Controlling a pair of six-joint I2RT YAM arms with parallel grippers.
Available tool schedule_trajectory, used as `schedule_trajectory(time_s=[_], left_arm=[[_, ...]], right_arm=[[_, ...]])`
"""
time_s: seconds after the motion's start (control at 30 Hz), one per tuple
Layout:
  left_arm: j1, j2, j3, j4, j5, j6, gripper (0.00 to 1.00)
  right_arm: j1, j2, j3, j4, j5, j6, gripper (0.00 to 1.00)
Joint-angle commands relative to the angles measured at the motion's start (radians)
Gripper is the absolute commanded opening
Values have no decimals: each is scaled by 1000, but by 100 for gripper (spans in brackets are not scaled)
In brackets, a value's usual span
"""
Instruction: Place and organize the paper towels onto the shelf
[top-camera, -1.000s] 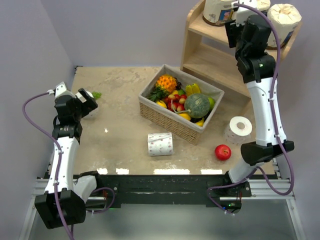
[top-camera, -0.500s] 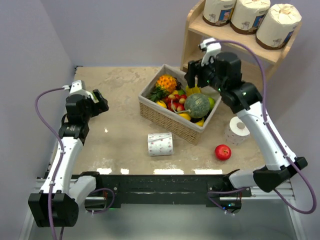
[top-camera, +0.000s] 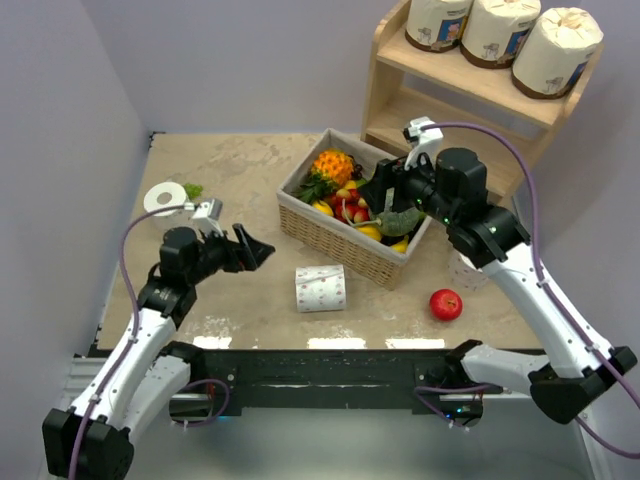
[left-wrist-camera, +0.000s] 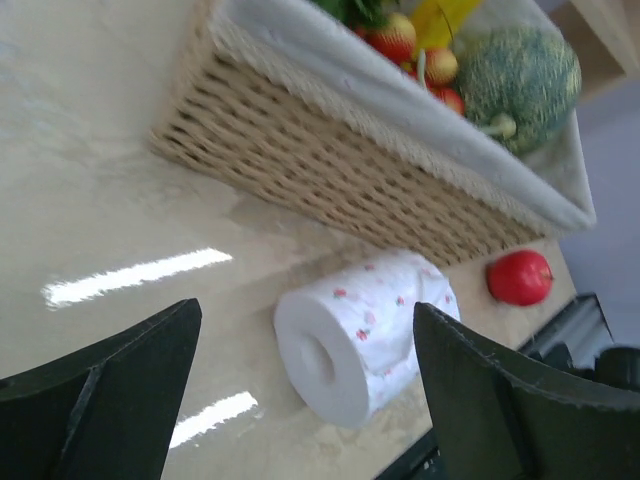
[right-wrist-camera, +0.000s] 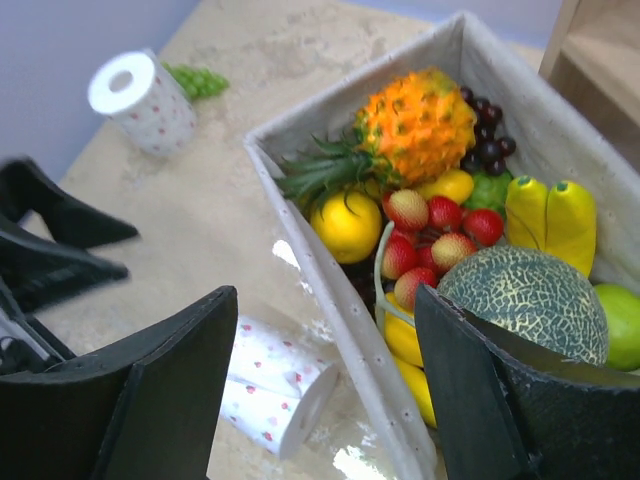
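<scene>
**A:** Start at the far left. What stands there?

**B:** A bare white, pink-dotted paper roll standing on end (top-camera: 160, 198), just beside some green grapes (top-camera: 192, 189). It is behind the left gripper (top-camera: 258, 250), out of its line.

**A:** And that claw?

**B:** Spread wide, with nothing in it. It points right at a second bare dotted roll lying on its side (top-camera: 321, 288), close ahead on the table. The roll's long axis runs roughly left to right, with a core end facing the fingers. I'd judge the jaws should close across the curved sides.

**A:** Which arm is nearer?

**B:** The left. The right gripper (top-camera: 378, 192) hangs over the woven wicker basket with white liner (top-camera: 330, 232), released and empty.

**A:** Anything hidden?

**B:** The right forearm covers the table beside the red apple (top-camera: 446, 304), so I can't tell what lies there. Three cream-wrapped rolls (top-camera: 497, 28) stand on the top tier of the light wooden shelf (top-camera: 420, 125), cut off by the frame.
</scene>
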Motion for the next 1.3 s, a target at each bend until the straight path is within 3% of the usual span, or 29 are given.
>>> schedule_trajectory(time_s=[0.0,0.43,0.6,1.27], left_arm=[[-85,2,-143,231,137,-156,92],[-213,92,-479,744,181,-268,94],[-241,144,-507,878,200,-272,93],[-351,398,-439,1105,140,-254,88]], right_arm=[[1,-66,-14,115,-4,20,75],[2,-97,-20,135,-32,-6,79],[2,-71,-15,129,-24,-2,79],[1,-28,19,89,2,-6,80]])
